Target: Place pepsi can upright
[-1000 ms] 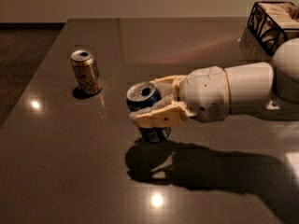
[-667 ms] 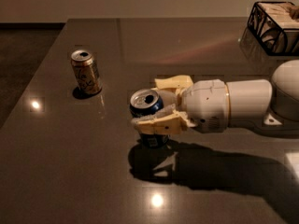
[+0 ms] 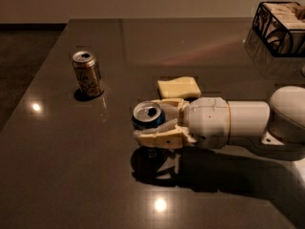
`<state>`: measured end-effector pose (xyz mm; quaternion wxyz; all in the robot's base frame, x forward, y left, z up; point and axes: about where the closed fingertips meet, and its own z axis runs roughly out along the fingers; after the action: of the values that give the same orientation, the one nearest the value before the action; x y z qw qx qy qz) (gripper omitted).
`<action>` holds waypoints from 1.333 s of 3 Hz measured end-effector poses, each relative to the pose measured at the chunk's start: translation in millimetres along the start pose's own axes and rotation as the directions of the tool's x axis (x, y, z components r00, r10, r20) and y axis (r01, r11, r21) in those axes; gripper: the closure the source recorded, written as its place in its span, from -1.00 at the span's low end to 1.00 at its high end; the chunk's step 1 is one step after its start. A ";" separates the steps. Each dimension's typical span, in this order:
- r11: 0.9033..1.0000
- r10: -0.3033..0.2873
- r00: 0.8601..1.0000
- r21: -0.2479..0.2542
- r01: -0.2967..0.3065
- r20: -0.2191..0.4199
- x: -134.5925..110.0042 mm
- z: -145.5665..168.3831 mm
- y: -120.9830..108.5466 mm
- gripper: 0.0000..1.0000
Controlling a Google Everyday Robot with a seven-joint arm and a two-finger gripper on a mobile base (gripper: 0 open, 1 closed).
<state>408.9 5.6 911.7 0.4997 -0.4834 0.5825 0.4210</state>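
The pepsi can (image 3: 147, 114), dark blue with a silver top, stands upright between the fingers of my gripper (image 3: 149, 121) in the middle of the dark table (image 3: 86, 175). The cream fingers (image 3: 159, 137) close on the can's sides from the right. The can's lower part is hidden behind the near finger, so I cannot tell whether it touches the table. Its shadow lies just below. The white arm reaches in from the right edge.
A gold-brown can (image 3: 87, 73) stands upright at the left rear. A pale yellow sponge-like block (image 3: 179, 87) lies just behind the gripper. A black wire basket (image 3: 280, 27) sits at the far right corner. The table's left edge runs near the gold-brown can.
The gripper and the can have come lower and nearer to the table. The arm has dropped, uncovering the yellow block behind it.
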 end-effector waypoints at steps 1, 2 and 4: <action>1.000 0.017 0.998 0.000 -0.017 0.064 6.9 2.8 -0.5 0.04; 1.000 -0.014 0.997 -0.027 0.016 0.070 9.2 4.8 2.1 -0.42; 0.999 -0.021 0.997 -0.035 0.024 0.069 7.6 7.7 4.4 -1.00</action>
<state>405.7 12.8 903.0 0.5154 -0.4840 0.5519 0.4422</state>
